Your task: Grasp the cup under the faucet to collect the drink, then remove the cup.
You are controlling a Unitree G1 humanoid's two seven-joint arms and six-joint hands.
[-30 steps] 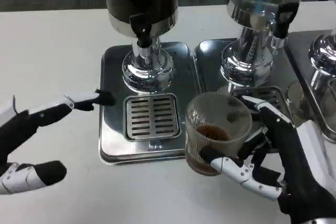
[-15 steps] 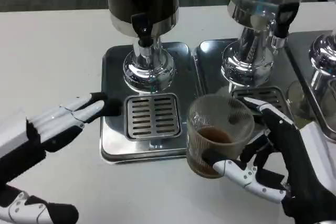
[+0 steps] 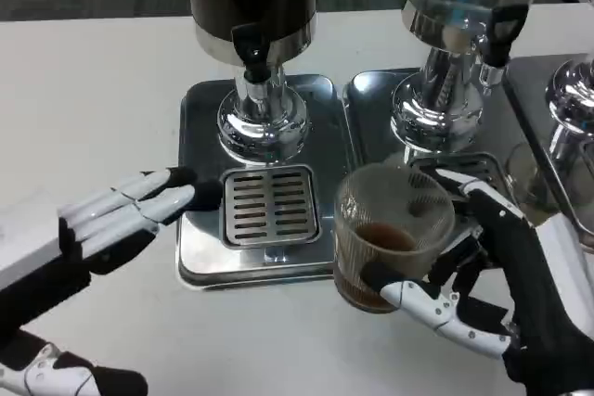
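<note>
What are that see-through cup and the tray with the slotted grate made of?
The cup looks like clear plastic, possibly glass: you can see the brown drink and the right hand holding it through its ribbed wall. The tray looks like polished stainless steel, mirror-bright and reflecting the dispenser above; its slotted grate seems the same metal with a duller finish.

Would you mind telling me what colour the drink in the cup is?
Dark brown, seen in the head view at the bottom of the clear cup held by the right robot hand.

Clear ribbed cup (image 3: 392, 229), probably plastic; glossy polished metal drip tray (image 3: 200, 248).
</note>
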